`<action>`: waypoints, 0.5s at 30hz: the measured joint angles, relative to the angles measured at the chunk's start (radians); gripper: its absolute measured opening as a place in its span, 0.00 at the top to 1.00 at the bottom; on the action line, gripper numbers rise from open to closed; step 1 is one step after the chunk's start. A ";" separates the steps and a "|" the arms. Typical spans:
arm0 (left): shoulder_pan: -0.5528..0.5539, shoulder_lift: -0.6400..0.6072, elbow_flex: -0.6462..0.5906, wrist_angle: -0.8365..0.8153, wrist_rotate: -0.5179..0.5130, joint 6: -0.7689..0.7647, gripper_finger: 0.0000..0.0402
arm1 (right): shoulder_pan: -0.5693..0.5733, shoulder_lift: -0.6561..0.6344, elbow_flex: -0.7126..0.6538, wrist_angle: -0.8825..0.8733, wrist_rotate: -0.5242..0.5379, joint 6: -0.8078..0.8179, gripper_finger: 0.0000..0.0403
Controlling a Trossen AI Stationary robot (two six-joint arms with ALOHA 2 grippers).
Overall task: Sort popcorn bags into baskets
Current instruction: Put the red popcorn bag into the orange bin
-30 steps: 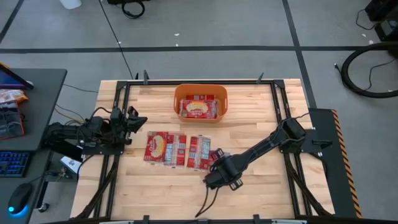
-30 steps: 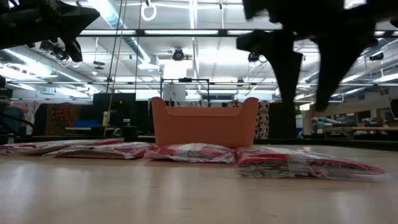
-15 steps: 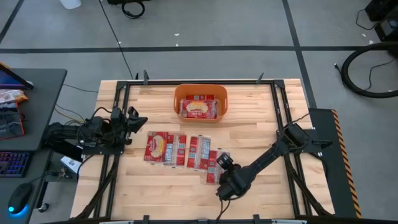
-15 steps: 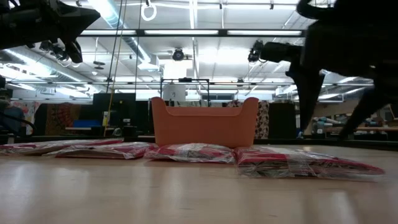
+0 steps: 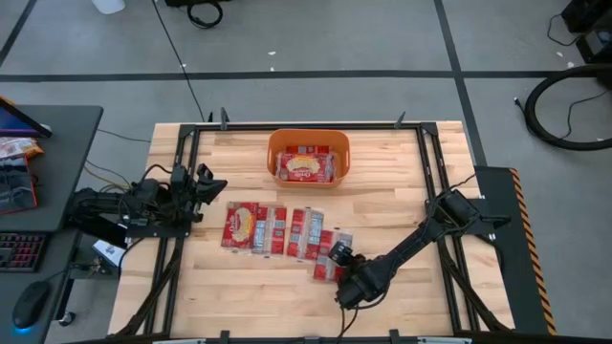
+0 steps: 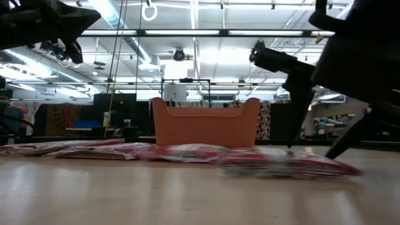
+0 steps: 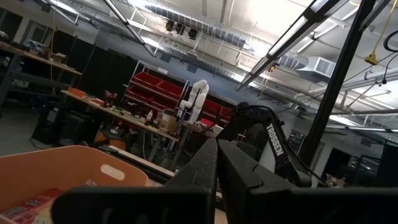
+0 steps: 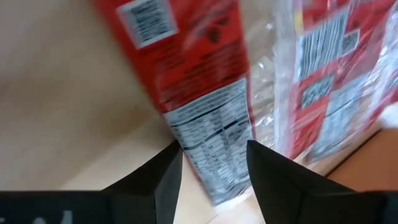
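Several red popcorn bags (image 5: 277, 230) lie flat in a row at the table's middle. The right-end bag (image 5: 327, 256) lies skewed, a little nearer the near edge. The orange basket (image 5: 308, 139) stands at the far middle with bags (image 5: 306, 166) inside. My right gripper (image 5: 342, 271) is low at the skewed bag's near end. It is open, with the bag's label end (image 8: 214, 155) between its fingers. My left gripper (image 5: 212, 183) is shut and raised at the table's left edge, away from the bags. My right gripper has one finger (image 8: 166, 180) on each side of the skewed bag's near end (image 8: 211, 168), coming low and slanting from the near right. The bag lies flat on the table. Whether the fingers touch it, I cannot tell.
Bare wood lies near and to the right of the row, and between the row and the basket (image 6: 206, 122). Black frame rails (image 5: 428, 172) run along the table's left and right sides. The left arm's base sits at the left edge.
My right gripper moved down and turned. The right-end bag slid slightly to the left and turned askew, while the other bags stayed put.
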 joint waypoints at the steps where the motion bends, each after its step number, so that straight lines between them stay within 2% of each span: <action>1: 0.000 0.000 0.000 0.000 0.000 0.000 0.96 | -0.001 0.000 0.000 0.019 0.002 -0.021 0.55; 5: 0.000 0.000 0.000 0.000 0.000 0.000 0.96 | -0.008 0.000 0.001 0.039 -0.047 -0.053 0.64; 12: 0.000 0.000 0.000 0.000 0.000 -0.001 0.96 | -0.021 -0.001 0.002 0.063 -0.127 -0.058 0.96; 15: 0.000 0.000 0.000 0.000 0.000 -0.001 0.96 | -0.021 0.002 0.012 0.056 -0.127 -0.028 0.97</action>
